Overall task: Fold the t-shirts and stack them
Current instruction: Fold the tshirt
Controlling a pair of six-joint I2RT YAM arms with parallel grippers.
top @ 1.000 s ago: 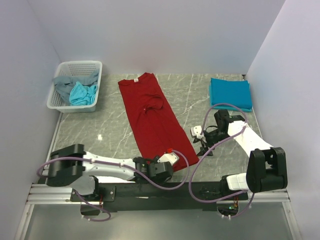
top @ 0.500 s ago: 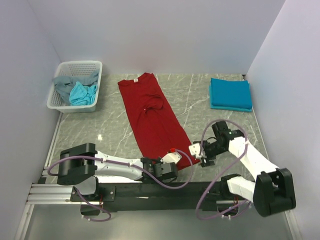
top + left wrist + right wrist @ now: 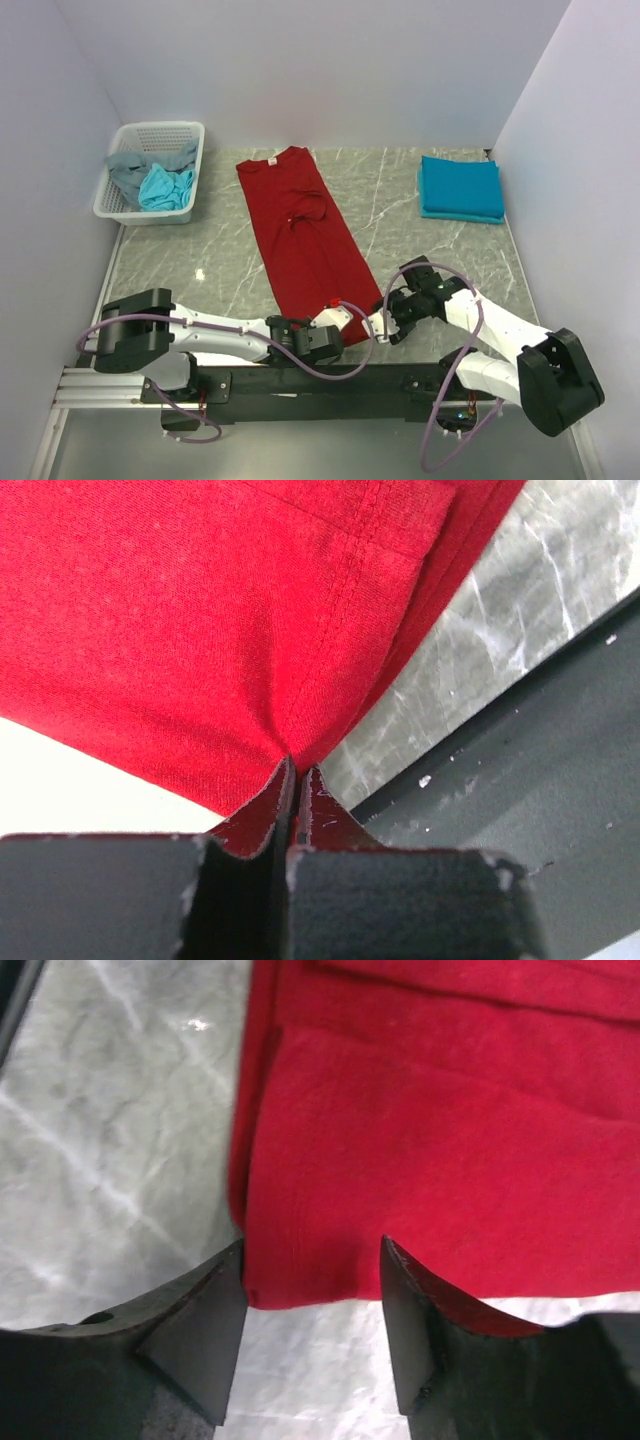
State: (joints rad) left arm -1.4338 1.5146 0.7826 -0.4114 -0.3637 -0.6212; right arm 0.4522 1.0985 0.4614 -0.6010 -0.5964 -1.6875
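Top external view gives us the dark red t-shirt [image 3: 305, 235] lying flat on the tabletop [image 3: 210, 265], collar at the far end. At its near hem our left hand [image 3: 290, 772] is pinched tight on a fold of the cloth. Our right hand [image 3: 312, 1260] is at the hem's right corner, fingers spread and gripping nothing. Far right of the red shirt lies a folded teal-blue t-shirt [image 3: 460, 187]. Far left of it, a white mesh basket [image 3: 160, 133] holds a grey shirt [image 3: 125, 170] and a light turquoise shirt [image 3: 163, 187].
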